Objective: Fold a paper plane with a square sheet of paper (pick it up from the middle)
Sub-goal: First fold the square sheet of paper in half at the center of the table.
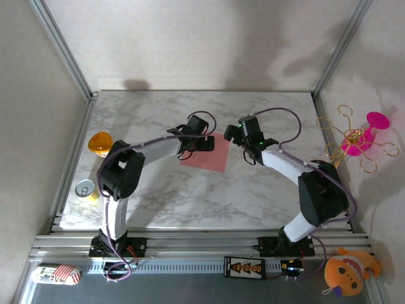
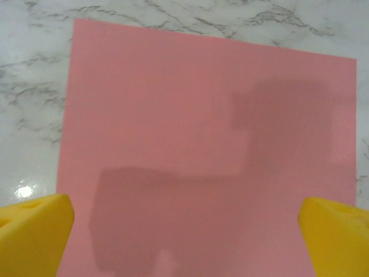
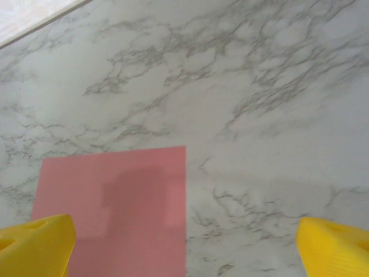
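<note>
The square sheet of paper (image 1: pixel 207 156) lies flat and unfolded on the marble table, salmon-pink, near the middle. My left gripper (image 1: pixel 204 144) hovers over its upper left part, open; in the left wrist view the sheet (image 2: pixel 207 150) spreads wide between the yellow fingertips (image 2: pixel 34 231), which hold nothing. My right gripper (image 1: pixel 235 134) hangs just right of the sheet, open; its wrist view shows the paper's corner (image 3: pixel 121 213) at lower left and bare marble between the yellow fingertips (image 3: pixel 334 245). No paper plane is in view.
An orange round disc (image 1: pixel 99 143) and a can (image 1: pixel 85 188) sit at the table's left edge. A gold wire stand with a magenta flower-like toy (image 1: pixel 359 138) stands right of the table. An orange plush (image 1: pixel 347 269) lies at the near right.
</note>
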You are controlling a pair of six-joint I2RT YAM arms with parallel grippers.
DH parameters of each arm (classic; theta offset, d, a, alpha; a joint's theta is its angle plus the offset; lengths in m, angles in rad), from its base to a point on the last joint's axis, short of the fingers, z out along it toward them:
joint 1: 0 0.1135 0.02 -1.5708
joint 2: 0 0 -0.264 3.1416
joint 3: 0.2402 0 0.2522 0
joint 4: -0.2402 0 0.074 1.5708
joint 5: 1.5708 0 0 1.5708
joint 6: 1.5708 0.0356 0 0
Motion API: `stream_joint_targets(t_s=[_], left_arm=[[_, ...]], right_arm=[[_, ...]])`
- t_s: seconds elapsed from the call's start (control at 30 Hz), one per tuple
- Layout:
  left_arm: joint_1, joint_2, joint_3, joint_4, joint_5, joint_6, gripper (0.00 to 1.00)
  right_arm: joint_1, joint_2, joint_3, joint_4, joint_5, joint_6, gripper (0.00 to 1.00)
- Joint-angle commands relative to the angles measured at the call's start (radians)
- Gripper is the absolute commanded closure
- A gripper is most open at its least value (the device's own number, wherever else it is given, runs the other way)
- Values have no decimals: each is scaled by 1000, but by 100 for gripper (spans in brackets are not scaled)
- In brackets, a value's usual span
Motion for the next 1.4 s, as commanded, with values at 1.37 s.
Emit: stream_joint_targets(t_s=[1.37], left_arm=[[-50, 202, 291, -242, -37, 31, 4]], right_arm=[[-84, -117, -87, -43, 109, -59, 1]])
